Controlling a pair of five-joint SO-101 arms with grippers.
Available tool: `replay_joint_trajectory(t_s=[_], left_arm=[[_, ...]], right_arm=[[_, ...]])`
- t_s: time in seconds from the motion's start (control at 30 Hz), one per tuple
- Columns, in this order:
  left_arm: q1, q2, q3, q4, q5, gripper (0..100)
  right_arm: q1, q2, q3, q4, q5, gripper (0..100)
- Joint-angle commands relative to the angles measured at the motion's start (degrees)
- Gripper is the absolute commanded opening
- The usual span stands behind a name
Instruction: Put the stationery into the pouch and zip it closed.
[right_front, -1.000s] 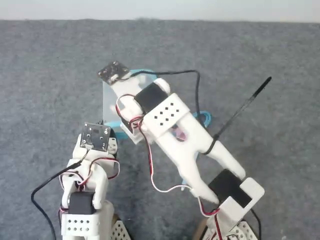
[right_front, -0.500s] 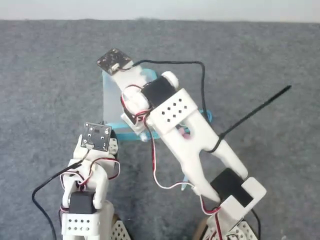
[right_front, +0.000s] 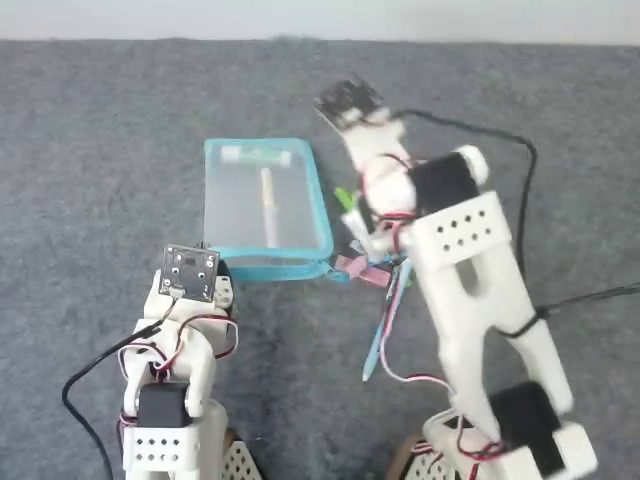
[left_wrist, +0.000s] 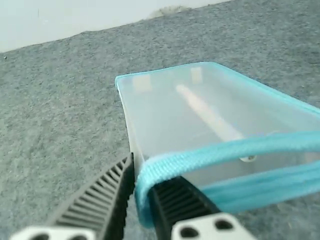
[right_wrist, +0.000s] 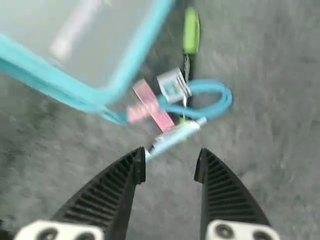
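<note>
The left gripper is closed on the blue edge of the one clear pouch. Inside we count two pale things, a stick and a bar, hard to identify. Just right of the pouch lie one pink tag, one green pen, one blue pen and a small label with unreadable print. Above them the right gripper hangs open.

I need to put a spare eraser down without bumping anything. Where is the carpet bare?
Bare carpet lies left of the pouch and beyond its far edge, also right of the right arm. Crowded: beside the pouch's right edge, loose stationery lies below the open right end effector; the left end effector grips the pouch's near corner.
</note>
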Motion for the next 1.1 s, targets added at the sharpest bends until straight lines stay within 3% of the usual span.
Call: replay_joint_trajectory(t_s=[0.0, 0.23, 0.37, 0.7, 1.07], left_arm=[[-0.6, -1.1, -0.9, -1.6, -0.3, 1], [-0.7, -1.1, -0.9, -1.7, -0.3, 1], [-0.7, -1.1, -0.8, -1.7, -0.3, 1], [-0.7, -1.1, -0.7, -1.7, -0.3, 1], [-0.7, -1.1, -0.7, -1.7, -0.3, 1]], right_arm=[[5.0, -6.5, 17.2, -9.5, 5.6, 16.6], [8.0, -8.9, 38.4, -25.5, 5.7, 16.6], [7.1, -8.9, 42.2, -27.6, -3.3, 16.6], [-5.8, -8.8, 49.9, -34.3, -17.8, 16.9], [-6.6, -8.7, 54.7, -39.5, -18.7, 16.9]])
